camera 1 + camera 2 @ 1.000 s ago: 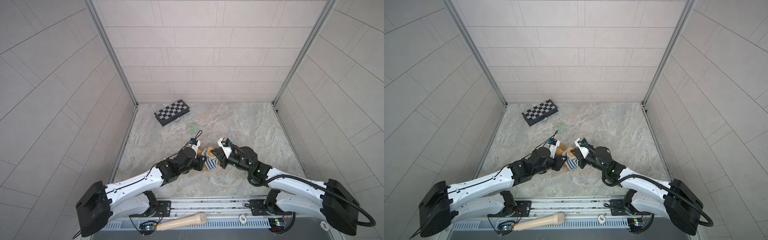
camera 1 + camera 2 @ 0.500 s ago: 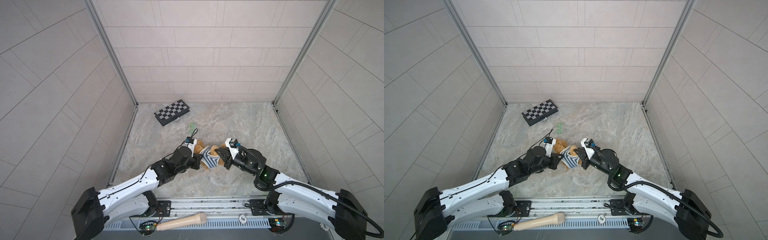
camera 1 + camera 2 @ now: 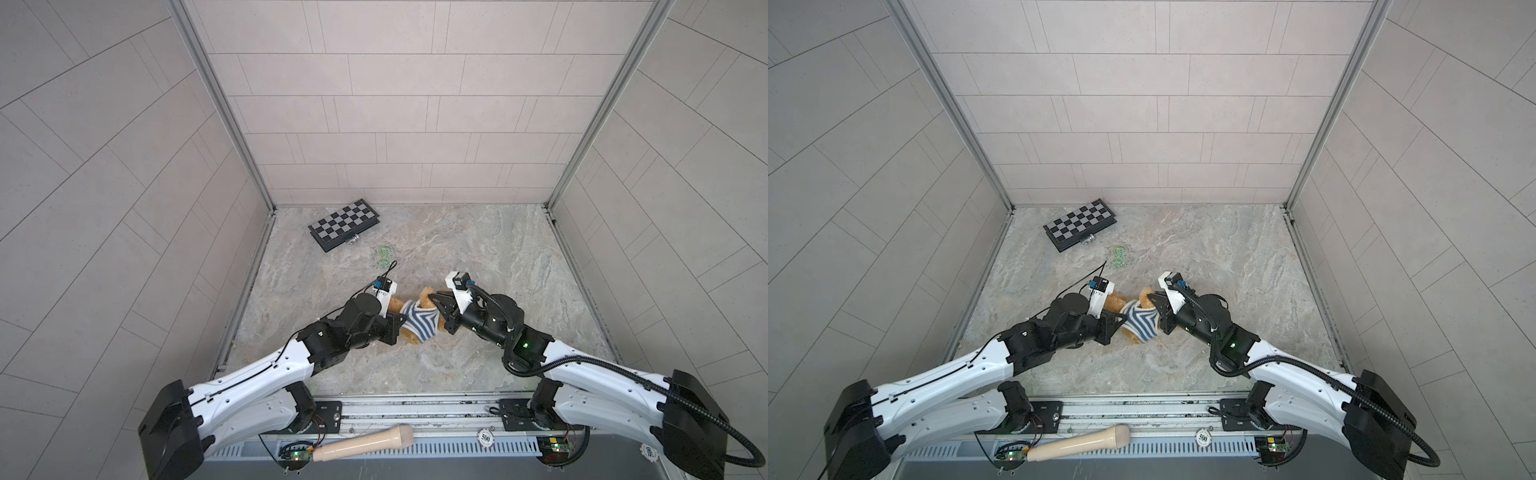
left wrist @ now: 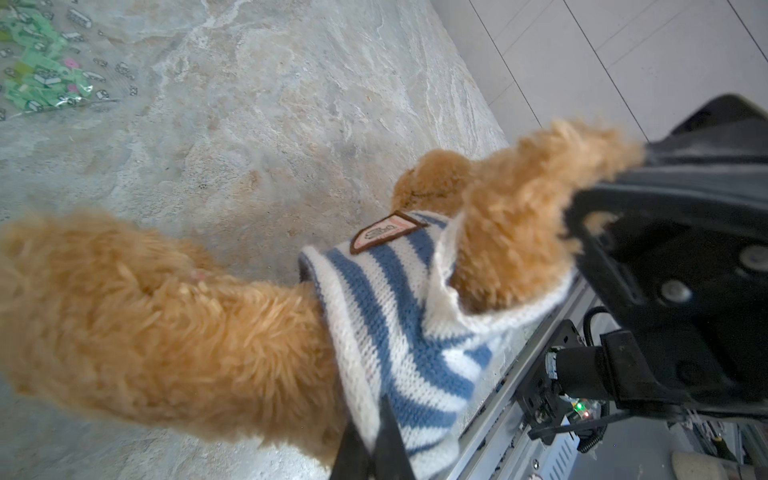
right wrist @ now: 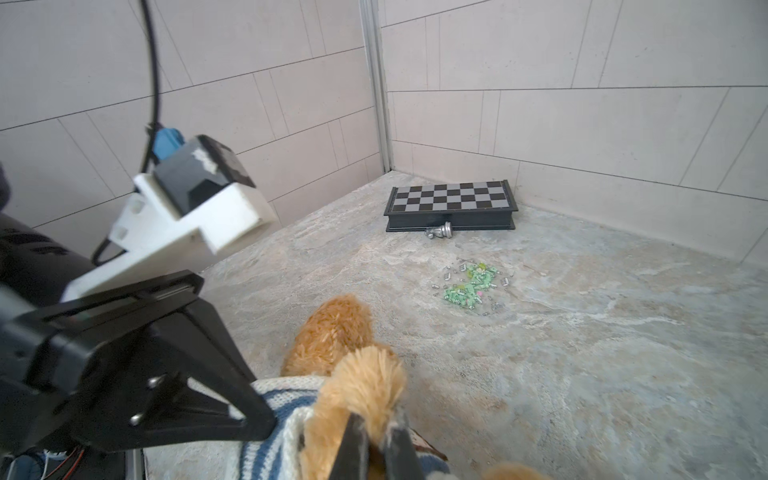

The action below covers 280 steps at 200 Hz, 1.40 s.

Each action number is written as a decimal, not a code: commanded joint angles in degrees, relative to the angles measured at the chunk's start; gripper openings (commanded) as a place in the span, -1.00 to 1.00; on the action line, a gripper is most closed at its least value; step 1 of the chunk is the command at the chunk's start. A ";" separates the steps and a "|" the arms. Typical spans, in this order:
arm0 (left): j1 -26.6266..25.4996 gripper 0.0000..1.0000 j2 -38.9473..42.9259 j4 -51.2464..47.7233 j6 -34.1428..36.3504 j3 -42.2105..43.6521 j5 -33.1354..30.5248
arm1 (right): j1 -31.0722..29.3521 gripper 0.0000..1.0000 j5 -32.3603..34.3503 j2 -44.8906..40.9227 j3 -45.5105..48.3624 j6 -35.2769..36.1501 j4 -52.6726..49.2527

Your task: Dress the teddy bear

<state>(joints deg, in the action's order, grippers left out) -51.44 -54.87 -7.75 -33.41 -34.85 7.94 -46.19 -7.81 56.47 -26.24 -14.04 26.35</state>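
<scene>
The teddy bear [image 3: 424, 296] [image 3: 1113, 303], fluffy and golden-brown, hangs stretched between my two grippers over the middle of the stone floor. A blue-and-white striped sweater [image 3: 417, 325] [image 3: 1142, 323] [image 4: 395, 307] covers its body. My left gripper [image 3: 400, 323] [image 3: 1121, 321] [image 4: 370, 430] is shut on the sweater's white hem, next to a bare furry leg [image 4: 145, 299]. My right gripper [image 3: 436, 308] [image 3: 1154, 311] [image 5: 376, 419] is shut on a furry limb [image 5: 365, 382] that sticks out of a sleeve opening. The bear's face is hidden.
A folded chessboard [image 3: 344, 224] [image 3: 1080, 224] [image 5: 451, 203] lies at the back left with a silver chess piece [image 5: 439, 231] beside it. A clear bag of small green bits [image 3: 384, 254] [image 5: 471, 286] [image 4: 37, 70] lies just beyond the bear. A wooden handle [image 3: 361, 442] rests on the front rail.
My left gripper has closed onto the sweater's hem. Both grippers have drawn slightly apart, and the sweater now spreads wider between them.
</scene>
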 commanded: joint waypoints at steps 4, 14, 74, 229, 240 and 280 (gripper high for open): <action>-0.38 -1.00 0.95 -4.88 3.84 -3.23 -0.73 | 2.64 -1.00 5.80 1.95 -2.75 -3.31 -0.76; -0.19 -1.00 -0.24 -4.84 4.29 -3.55 -1.55 | 4.21 -1.00 4.04 4.00 -3.12 -4.90 -0.61; 0.58 -1.00 -8.00 1.21 1.75 -2.90 -3.10 | 9.55 -1.00 -0.32 16.88 -4.12 -9.94 0.81; 7.72 -1.00 -16.95 9.21 0.71 -1.50 -2.08 | 17.45 -0.27 -8.89 16.36 -1.71 -4.62 -3.93; 7.80 -1.00 -17.11 9.32 0.82 -1.38 -2.20 | 17.38 -0.05 -9.27 13.24 -1.64 -4.09 -7.25; 7.76 -1.00 -18.03 10.22 1.17 -2.06 -2.32 | 15.92 0.25 -8.71 3.90 1.39 -5.04 -15.76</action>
<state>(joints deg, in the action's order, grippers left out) -43.88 -71.79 2.55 -32.77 -37.26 5.74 -29.32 -17.32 64.42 -27.00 -19.73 19.07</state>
